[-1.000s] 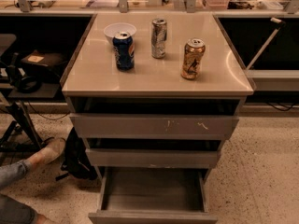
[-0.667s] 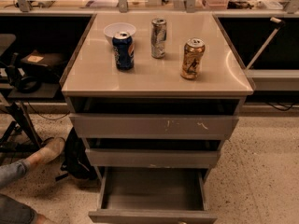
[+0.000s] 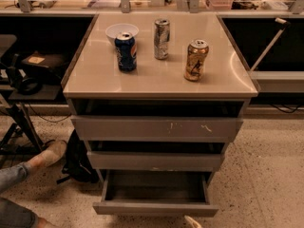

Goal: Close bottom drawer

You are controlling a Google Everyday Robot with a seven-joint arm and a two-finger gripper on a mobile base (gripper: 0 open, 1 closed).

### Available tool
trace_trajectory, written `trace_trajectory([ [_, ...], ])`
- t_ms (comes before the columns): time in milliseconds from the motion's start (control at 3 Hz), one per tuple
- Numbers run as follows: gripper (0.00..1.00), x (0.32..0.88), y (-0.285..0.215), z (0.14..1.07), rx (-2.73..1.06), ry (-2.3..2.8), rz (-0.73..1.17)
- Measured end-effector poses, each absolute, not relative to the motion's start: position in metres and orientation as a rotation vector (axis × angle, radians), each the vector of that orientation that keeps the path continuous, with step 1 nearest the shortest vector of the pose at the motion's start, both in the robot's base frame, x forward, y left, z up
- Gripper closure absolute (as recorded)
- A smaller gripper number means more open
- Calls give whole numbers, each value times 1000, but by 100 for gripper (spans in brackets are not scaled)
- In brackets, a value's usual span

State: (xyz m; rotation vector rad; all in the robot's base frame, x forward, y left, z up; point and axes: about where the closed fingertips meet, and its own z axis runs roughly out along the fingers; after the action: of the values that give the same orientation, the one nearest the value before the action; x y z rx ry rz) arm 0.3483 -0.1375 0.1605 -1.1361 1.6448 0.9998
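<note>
three-drawer cabinet (image 3: 156, 77): bottom drawer (image 3: 156, 209) pulled well out; gripper (image 3: 192, 221) barely shows at lower edge, grip state cannot tell.

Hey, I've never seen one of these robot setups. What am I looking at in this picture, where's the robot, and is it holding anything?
This is a single camera's view, looking down at a small cabinet. Where the camera is mounted is not recorded. The robot is a wheeled base with one arm that ends in a two-finger pincer. Only a pale tip shows, likely that pincer, at the bottom edge of the picture just in front of the bottom drawer. I can see nothing held in it. That drawer is pulled out, showing its shallow grey box, and the job is to push it shut. On the cabinet top stand a white bowl, a blue can, a silver can and a gold can. At the left, a person's shoe and a black bag are on the floor.
</note>
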Motion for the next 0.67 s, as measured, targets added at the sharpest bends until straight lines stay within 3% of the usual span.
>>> trace_trajectory([
  [667, 0, 428, -97, 235, -1217, 1764, 732],
])
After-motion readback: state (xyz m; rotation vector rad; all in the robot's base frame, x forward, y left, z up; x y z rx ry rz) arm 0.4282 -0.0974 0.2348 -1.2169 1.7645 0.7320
